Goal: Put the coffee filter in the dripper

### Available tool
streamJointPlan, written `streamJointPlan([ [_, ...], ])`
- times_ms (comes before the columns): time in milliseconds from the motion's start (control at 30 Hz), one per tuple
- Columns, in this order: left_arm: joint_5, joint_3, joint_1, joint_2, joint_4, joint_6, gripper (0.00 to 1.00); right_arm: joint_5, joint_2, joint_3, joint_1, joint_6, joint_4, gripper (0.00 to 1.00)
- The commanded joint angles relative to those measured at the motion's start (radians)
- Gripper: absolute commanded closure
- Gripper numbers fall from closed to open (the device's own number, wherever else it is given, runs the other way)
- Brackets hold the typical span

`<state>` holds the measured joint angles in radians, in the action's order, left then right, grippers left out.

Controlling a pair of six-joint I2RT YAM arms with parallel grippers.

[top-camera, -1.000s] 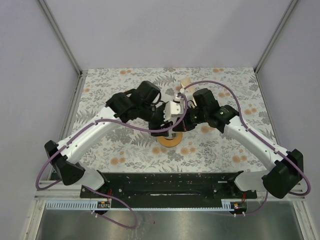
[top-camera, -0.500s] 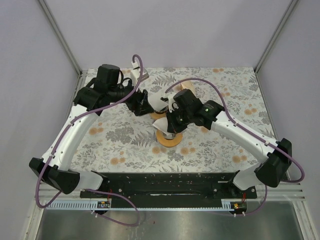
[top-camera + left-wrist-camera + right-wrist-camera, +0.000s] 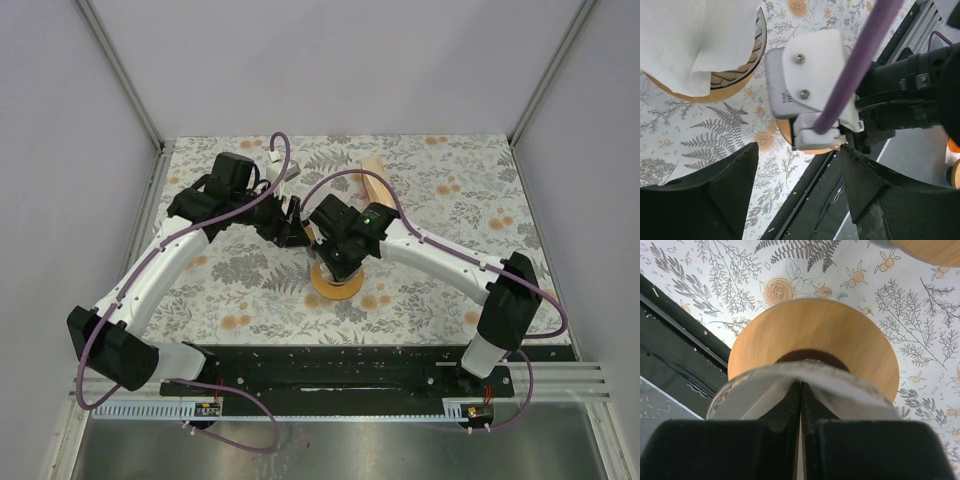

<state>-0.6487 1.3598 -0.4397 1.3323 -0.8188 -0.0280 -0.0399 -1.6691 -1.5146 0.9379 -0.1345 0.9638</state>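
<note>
1. The right gripper point(image 3: 800, 390) had its fingers point(image 3: 740, 450) pressed together, with only a hairline seam between them. They were clamped on the edge of a pale, blurred sheet that fanned out to both sides, which I take to be the coffee filter point(image 3: 845, 385).
2. The filter hung directly over the dripper point(image 3: 815, 330), above its round wooden disc with the dark centre. The wrist view does not show whether the paper touched it.
3. The dripper stood on the flowered worktop point(image 3: 920, 315), near the black rail point(image 3: 670, 325), and had not shifted over the last second.
4. Half a second earlier the overhead view showed a white triangle of paper beside the right gripper. It was now hidden beneath that gripper.
5. The right arm point(image 3: 440, 255) had swung further left over that second, bringing the gripper closer over the disc.
6. The left gripper point(image 3: 797, 147) had its fingers wide apart and held nothing. It faced the right wrist's white block point(image 3: 810, 75) and purple cable point(image 3: 855, 65).
7. A second ago the left gripper had been at the dripper. It had since moved a little to the left.
8. Further off, a ribbed cup point(image 3: 747, 65) on a wooden base held white paper point(image 3: 690, 35).
</note>
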Motion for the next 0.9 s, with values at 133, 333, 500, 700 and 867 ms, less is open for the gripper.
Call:
streamJointPlan([
  [133,-0.060,-0.060,-0.002,-0.038,0.095,-0.087,0.32,0.034,-0.064,-0.024,0.010,0.003,0.012,1.00],
  [333,-0.054,-0.056,-0.002,-0.033,0.095,-0.099,0.34,0.035,-0.078,-0.042,0.009,-0.019,0.016,1.00],
  [500,-0.046,-0.041,0.001,-0.027,0.087,-0.095,0.34,0.055,-0.055,-0.108,0.009,-0.017,0.030,0.99],
  [700,-0.098,-0.077,-0.001,-0.036,0.079,-0.101,0.36,0.043,-0.006,-0.125,0.010,-0.010,0.021,0.88],
  [867,-0.138,-0.110,-0.004,-0.033,0.102,-0.138,0.38,0.002,0.002,-0.139,0.010,-0.007,0.018,0.78],
])
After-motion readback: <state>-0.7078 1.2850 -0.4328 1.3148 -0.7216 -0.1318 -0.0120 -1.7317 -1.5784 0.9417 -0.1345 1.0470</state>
